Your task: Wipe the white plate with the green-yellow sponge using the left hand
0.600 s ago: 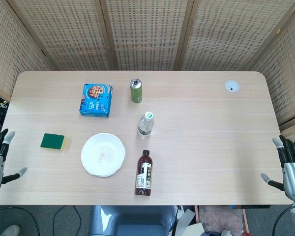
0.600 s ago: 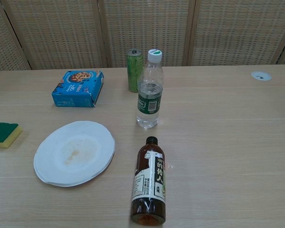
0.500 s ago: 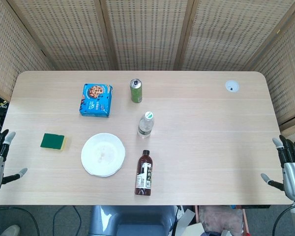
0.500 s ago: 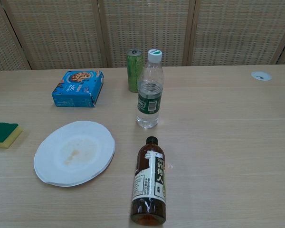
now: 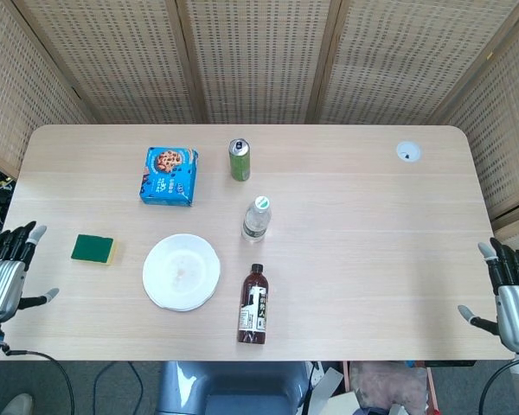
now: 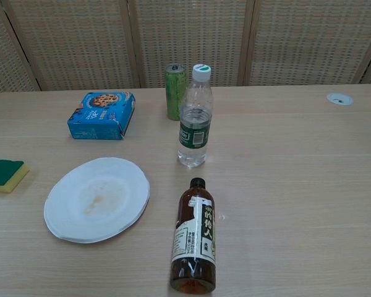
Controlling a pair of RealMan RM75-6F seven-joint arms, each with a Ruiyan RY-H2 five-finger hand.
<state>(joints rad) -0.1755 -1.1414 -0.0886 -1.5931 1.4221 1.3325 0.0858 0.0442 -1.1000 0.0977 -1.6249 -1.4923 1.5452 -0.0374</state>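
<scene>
At the table's left edge: my left hand (image 5: 7, 270) hangs, fingers spread, holding nothing.
Sponge: the sponge (image 5: 92, 249) lies flat on the table (image 5: 372, 251), green face up, yellow layer showing on the side toward the plate.
Plate: the plate (image 5: 181, 271) sits just right of the sponge, not touching it, with a faint brownish smear in its middle.
Key relation: the sponge lies between my left hand and the plate, so the hand must travel right toward the plate to reach it. Its long axis runs roughly left to right, pointing from the hand toward the plate.
Nearer hand: my left hand is near the sponge; my right hand (image 5: 513, 292), open and empty, is far beyond the plate at the opposite edge.
Beyond the plate: a dark bottle (image 5: 253, 304) lies on its side just right of the plate.
</scene>
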